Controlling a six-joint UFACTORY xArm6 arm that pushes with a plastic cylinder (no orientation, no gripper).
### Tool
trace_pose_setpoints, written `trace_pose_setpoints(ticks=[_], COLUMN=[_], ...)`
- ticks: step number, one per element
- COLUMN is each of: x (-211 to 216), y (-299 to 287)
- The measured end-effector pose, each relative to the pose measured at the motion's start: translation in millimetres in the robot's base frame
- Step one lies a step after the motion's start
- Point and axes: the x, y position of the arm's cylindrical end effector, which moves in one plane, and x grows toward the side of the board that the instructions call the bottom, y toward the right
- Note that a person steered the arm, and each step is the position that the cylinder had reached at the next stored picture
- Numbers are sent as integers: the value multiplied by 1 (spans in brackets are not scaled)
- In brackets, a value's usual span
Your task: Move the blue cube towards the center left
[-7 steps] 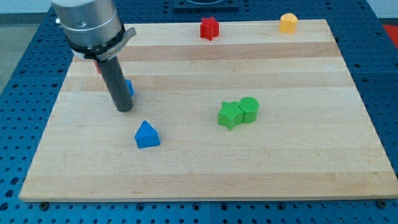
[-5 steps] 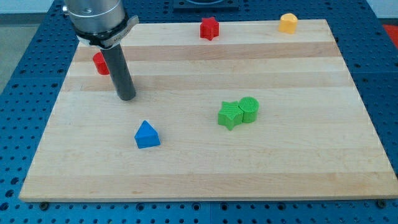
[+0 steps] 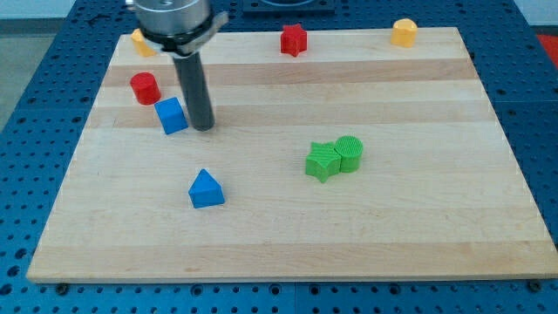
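My tip (image 3: 202,127), a bare rod end that grips nothing, stands just beside the small blue plastic cube (image 3: 172,115) on its right, in the upper-left part of the pale wooden board (image 3: 418,218), near the left edge. A red cylinder (image 3: 144,88) sits close above-left of the cube.

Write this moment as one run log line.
tip: right of blue cube, close | red cylinder: upper left of cube | cube: left side

We have swung my tip (image 3: 203,127) from the blue cube's (image 3: 172,115) 6 o'clock to its 3 o'clock. The cube now shows whole. An orange block (image 3: 141,41) has come into sight at the bench's 11 o'clock.
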Motion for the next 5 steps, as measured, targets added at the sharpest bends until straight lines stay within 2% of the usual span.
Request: trace_pose_setpoints(ticks=[2,5], x=[-19,-18], y=[0,-43])
